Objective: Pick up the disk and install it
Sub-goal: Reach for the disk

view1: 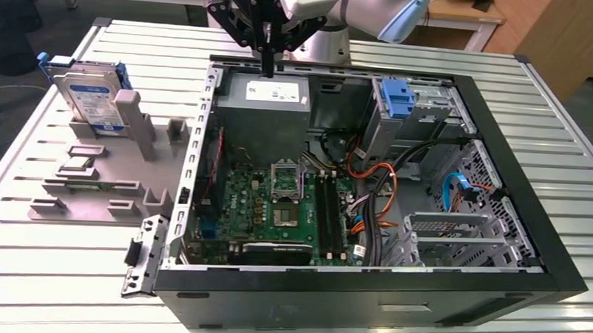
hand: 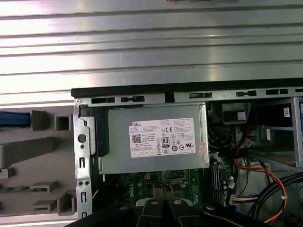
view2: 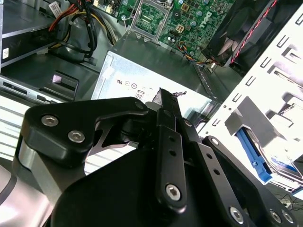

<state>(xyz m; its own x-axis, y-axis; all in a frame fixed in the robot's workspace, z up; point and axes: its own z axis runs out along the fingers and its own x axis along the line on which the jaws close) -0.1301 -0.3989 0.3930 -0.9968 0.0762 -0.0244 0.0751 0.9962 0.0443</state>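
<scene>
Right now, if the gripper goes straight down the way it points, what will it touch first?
Probably the grey metal box with the white sticker inside the computer case: the gripper hangs right above it in the exterior view, though depth is hard to judge.

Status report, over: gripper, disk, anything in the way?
Gripper shut, empty, over the power supply. Disk standing in grey holder, exterior view's left. Case wall between them.

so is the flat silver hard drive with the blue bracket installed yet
Out. The silver blue-edged disk stands upright in the grey plastic holder outside the black computer case.
</scene>
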